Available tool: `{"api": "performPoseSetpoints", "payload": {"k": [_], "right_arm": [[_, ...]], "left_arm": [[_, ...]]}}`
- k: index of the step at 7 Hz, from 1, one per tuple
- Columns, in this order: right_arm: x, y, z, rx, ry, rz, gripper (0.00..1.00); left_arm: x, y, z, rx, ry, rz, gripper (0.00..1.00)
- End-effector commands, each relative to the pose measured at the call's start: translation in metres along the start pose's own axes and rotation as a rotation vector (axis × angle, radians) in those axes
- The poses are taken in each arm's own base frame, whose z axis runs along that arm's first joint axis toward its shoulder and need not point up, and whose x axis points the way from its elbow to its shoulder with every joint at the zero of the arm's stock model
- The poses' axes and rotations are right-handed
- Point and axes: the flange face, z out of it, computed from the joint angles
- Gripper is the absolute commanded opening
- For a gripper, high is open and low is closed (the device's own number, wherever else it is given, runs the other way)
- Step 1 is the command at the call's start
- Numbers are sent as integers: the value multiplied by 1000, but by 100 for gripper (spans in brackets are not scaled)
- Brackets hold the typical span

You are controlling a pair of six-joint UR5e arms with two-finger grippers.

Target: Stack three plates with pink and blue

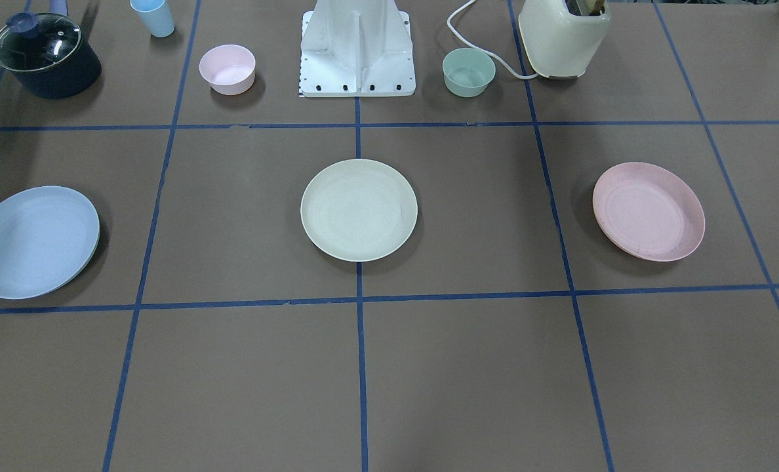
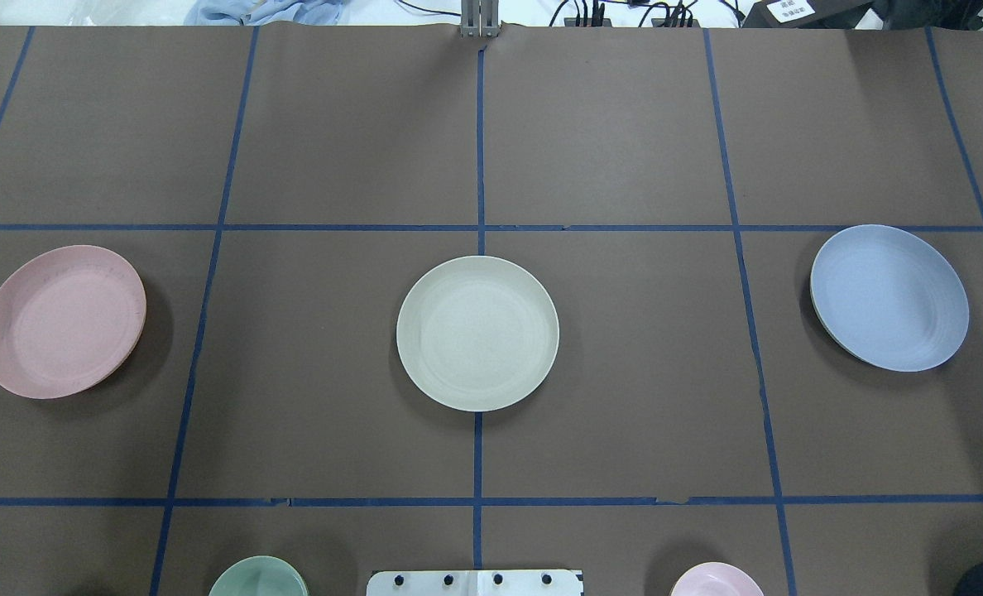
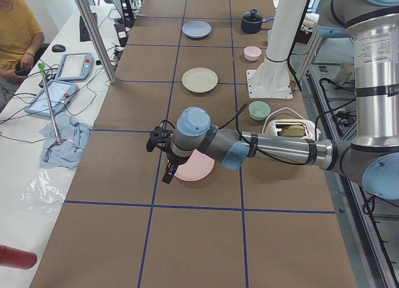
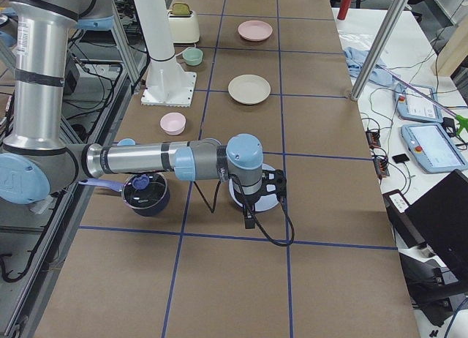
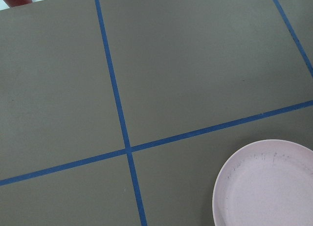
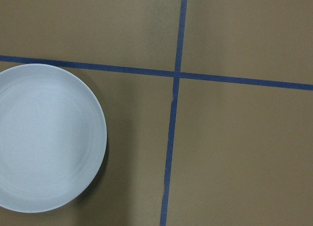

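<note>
Three plates lie apart in a row on the brown table. The cream-white plate (image 1: 359, 210) is in the middle. The pale pink plate (image 1: 648, 211) lies on my left side and shows in the left wrist view (image 5: 266, 187). The light blue plate (image 1: 33, 240) lies on my right side and shows in the right wrist view (image 6: 46, 138). My left gripper (image 3: 166, 166) hangs above the pink plate's outer edge. My right gripper (image 4: 249, 219) hangs above the blue plate. Both grippers show only in the side views, and they are open.
Near the robot base (image 1: 357, 52) stand a small pink bowl (image 1: 227, 68) and a mint-green bowl (image 1: 469, 71). A dark lidded pot (image 1: 45, 56), a blue cup (image 1: 153, 16) and a cream toaster (image 1: 563, 36) stand along the same edge. Blue tape lines grid the table.
</note>
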Motion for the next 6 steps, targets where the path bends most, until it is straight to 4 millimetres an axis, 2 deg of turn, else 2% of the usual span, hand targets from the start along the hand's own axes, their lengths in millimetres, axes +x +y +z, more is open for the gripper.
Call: {"api": "performPoseSetpoints", "payload": {"k": [1, 2, 3, 4, 5, 6], "right_arm": [[3, 9, 5, 5, -3, -4, 100], [1, 9, 7, 0, -6, -8, 100], [1, 9, 7, 0, -6, -8, 100], [-1, 8, 9, -3, -8, -10, 100], [-4, 8, 12, -10, -14, -18, 100], [-10, 7, 18, -25, -11, -33, 100]], "left_arm": [[3, 9, -3, 25, 5, 26, 100], [-3, 14, 2, 13, 3, 17, 100], [4, 11, 1, 16, 10, 20, 100], [3, 12, 7, 3, 4, 15, 100], [0, 14, 11, -10, 11, 4, 100], [-11, 22, 25, -44, 31, -25, 100]]}}
